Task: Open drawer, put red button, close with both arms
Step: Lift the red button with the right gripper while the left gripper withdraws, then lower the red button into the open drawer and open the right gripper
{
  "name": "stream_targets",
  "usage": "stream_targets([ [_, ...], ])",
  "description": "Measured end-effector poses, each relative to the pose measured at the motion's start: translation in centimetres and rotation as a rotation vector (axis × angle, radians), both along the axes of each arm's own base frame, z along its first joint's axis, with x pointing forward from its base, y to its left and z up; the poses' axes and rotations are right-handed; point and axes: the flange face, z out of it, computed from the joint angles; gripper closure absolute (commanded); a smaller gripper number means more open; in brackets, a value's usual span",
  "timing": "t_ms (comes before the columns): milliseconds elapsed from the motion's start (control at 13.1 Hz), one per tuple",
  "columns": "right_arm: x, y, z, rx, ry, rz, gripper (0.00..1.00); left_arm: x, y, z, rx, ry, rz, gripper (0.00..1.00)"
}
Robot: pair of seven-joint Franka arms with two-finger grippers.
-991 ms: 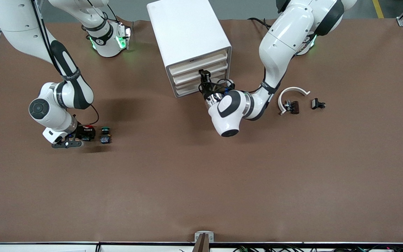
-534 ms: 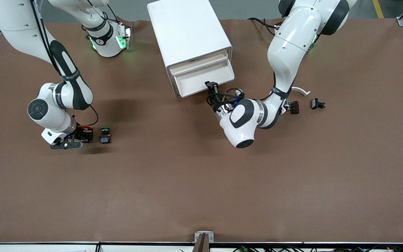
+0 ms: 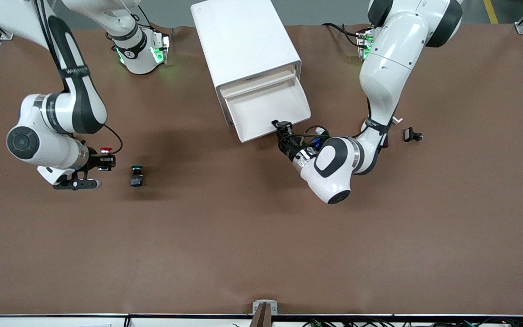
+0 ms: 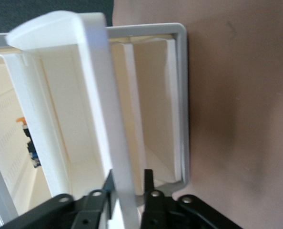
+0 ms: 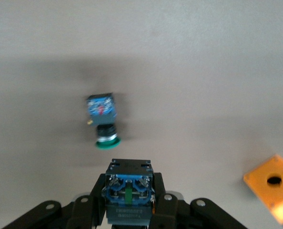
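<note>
The drawer (image 3: 266, 111) stands pulled well out of the white cabinet (image 3: 243, 41), its tray showing nothing inside. My left gripper (image 3: 281, 126) is at the middle of its front edge. In the left wrist view the fingers of that gripper (image 4: 129, 191) straddle the drawer's front wall (image 4: 101, 95), slightly open, with a gap on one side. My right gripper (image 3: 105, 161) hangs above the table toward the right arm's end, shut on the red button (image 3: 105, 150). The right wrist view shows the button's blue-grey base (image 5: 128, 191) clamped in the right gripper (image 5: 128, 198).
The green-capped twin button (image 3: 136, 175) lies on the table beside the right gripper, seen also as the green button (image 5: 105, 121). An orange cube with a hole (image 5: 274, 187) lies nearby. A small black part (image 3: 412, 134) sits toward the left arm's end.
The left gripper has drawn the drawer out toward the front camera and its fingers have eased apart. The right gripper has lifted the red button off the table, away from the green one.
</note>
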Motion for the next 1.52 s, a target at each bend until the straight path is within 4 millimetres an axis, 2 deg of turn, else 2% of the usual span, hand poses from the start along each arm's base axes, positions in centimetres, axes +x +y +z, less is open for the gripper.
stream_targets([
  [229, -0.4, 6.2, 6.6, -0.061, 0.066, -0.106, 0.90, 2.6, 2.3, 0.6, -0.001, -0.055, 0.046, 0.00],
  [457, -1.9, 15.0, 12.4, -0.111, 0.082, -0.248, 0.90, 7.4, 7.1, 3.0, 0.003, -0.168, 0.092, 0.00],
  [610, -3.8, 21.2, 14.2, -0.116, 0.074, -0.368, 0.90, 10.2, 11.2, 4.4, -0.006, -0.284, 0.086, 0.00],
  [762, -6.5, 27.8, 15.3, -0.123, 0.066, -0.499, 0.90, 12.0, 15.1, 6.2, -0.024, -0.420, 0.022, 0.00],
  [915, -8.6, 33.9, 15.6, -0.095, 0.046, -0.643, 0.90, 13.3, 18.4, 8.7, -0.052, -0.555, -0.064, 0.00],
  [991, -9.2, 36.3, 15.2, -0.082, 0.024, -0.711, 0.90, 13.9, 20.2, 10.1, -0.069, -0.620, -0.099, 0.00],
  [1220, -11.1, 42.2, 11.9, -0.086, -0.018, -0.865, 0.89, 15.0, 25.2, 13.2, -0.082, -0.756, -0.220, 0.00],
  [1372, -12.6, 45.4, 9.1, -0.110, -0.032, -0.969, 0.89, 14.9, 26.6, 13.7, -0.051, -0.786, -0.335, 0.00],
  [1525, -13.8, 47.2, 6.7, -0.146, -0.034, -1.015, 0.89, 14.6, 27.1, 14.0, -0.028, -0.806, -0.506, 0.00],
])
